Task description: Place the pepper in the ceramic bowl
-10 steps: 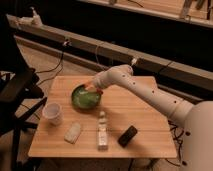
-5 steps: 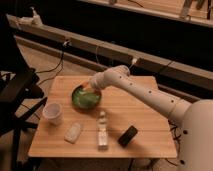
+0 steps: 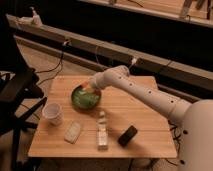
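The arm is reaching in from the right and the hand (image 3: pixel 90 89) is hovering over the ceramic bowl (image 3: pixel 85 98), left of centre of the frame; something orange at its tip looks like the pepper (image 3: pixel 86 89), though I can't tell how its grip is set. I'd let go low, over the bowl's middle, so it isn't bouncing onto the counter (image 3: pixel 140 107). No writing is readable on anything.

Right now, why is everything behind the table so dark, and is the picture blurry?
Camera view: light falls on the wooden table while the background stays dim; the whole picture is soft; the gripper hangs over the ceramic bowl, which catches a dull sheen.
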Tool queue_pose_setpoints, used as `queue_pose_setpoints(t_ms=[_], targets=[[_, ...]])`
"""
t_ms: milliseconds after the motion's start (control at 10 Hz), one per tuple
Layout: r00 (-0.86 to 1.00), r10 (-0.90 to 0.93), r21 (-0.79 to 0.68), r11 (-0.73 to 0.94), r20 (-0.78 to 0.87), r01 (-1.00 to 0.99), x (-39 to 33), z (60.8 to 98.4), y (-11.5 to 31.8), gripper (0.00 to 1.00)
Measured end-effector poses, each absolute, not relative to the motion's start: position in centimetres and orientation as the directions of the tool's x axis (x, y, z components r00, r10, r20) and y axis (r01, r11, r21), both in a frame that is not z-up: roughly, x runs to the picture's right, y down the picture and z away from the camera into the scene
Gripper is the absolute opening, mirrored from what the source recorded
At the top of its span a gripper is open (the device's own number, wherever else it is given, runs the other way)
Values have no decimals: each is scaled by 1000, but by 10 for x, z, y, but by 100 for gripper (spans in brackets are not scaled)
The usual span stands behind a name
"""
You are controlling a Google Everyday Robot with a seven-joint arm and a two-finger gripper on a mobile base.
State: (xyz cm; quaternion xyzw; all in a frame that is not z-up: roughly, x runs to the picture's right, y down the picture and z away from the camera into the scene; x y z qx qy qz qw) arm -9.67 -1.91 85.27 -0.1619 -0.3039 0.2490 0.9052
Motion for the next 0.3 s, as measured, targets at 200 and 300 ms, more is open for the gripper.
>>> queue_pose_setpoints(t_ms=[200, 300], targets=[[696, 534, -448, 832, 480, -328, -94, 856, -19, 16], [696, 527, -454, 834, 487, -314, -95, 858, -19, 10]])
